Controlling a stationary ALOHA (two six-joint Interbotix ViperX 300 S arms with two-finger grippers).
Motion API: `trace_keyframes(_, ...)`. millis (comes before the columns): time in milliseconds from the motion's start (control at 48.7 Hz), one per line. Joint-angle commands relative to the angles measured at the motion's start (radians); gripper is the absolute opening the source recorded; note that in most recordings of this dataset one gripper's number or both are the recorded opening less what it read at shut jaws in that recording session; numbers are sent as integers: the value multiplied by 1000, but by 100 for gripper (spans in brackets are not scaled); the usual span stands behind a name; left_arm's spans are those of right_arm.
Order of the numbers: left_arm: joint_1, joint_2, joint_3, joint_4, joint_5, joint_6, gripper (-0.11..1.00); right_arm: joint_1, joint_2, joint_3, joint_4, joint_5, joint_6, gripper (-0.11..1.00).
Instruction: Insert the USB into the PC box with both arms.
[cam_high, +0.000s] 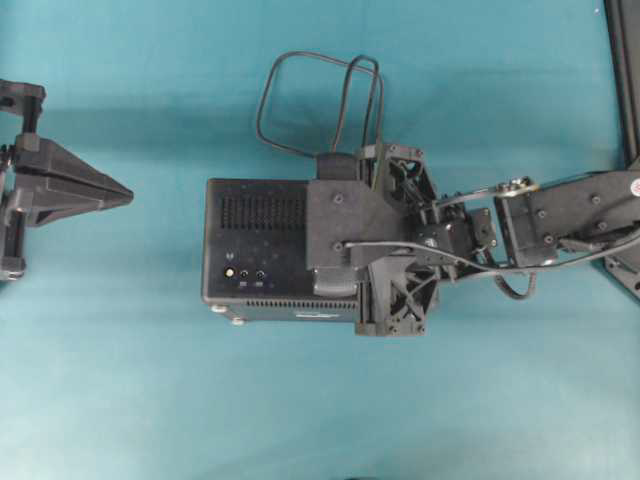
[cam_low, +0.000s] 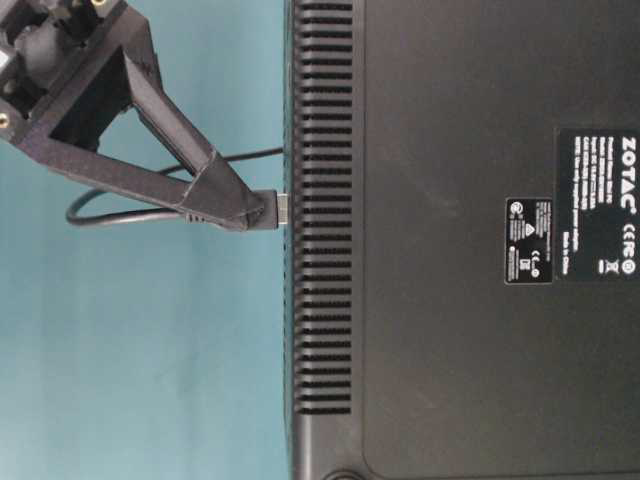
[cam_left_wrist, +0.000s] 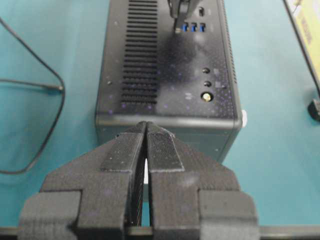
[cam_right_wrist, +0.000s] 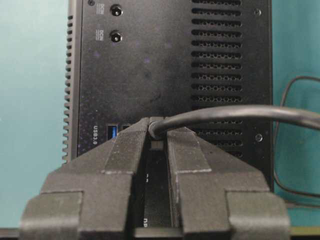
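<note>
1. Teal table surface (cam_high: 120, 380); the PC box (cam_high: 255, 250) lies at the centre of the overhead view.
2. Right gripper (cam_right_wrist: 157, 131) sits over the box, jaws clamped on the USB (cam_right_wrist: 220, 114) plug.
3. Table-level view: plug's metal tip touches the box's vented face.
4. Cable loops at upper centre overhead.
5. Left gripper (cam_high: 125, 195) at left edge, jaws together, apart from the box.

Matt black PC box (cam_high: 255, 240), metal-tipped USB (cam_low: 283, 209)
</note>
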Motion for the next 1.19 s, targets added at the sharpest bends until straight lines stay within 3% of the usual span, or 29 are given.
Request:
trace_keyframes(0, -2, 3, -14, 3, -9, 2, 0, 34, -11, -14, 2, 6, 3, 9)
trace_keyframes(390, -2, 0, -14, 3, -8, 0, 0, 17, -15, -15, -11, 2, 5, 14)
trace_keyframes(801, -2, 2, -34, 3, -9, 0, 0, 20, -18, -29, -18, -5, 5, 54)
trace_keyframes(1171, -2, 2, -32, 3, -9, -2, 0, 3, -25, -15, -81, -6, 9, 55)
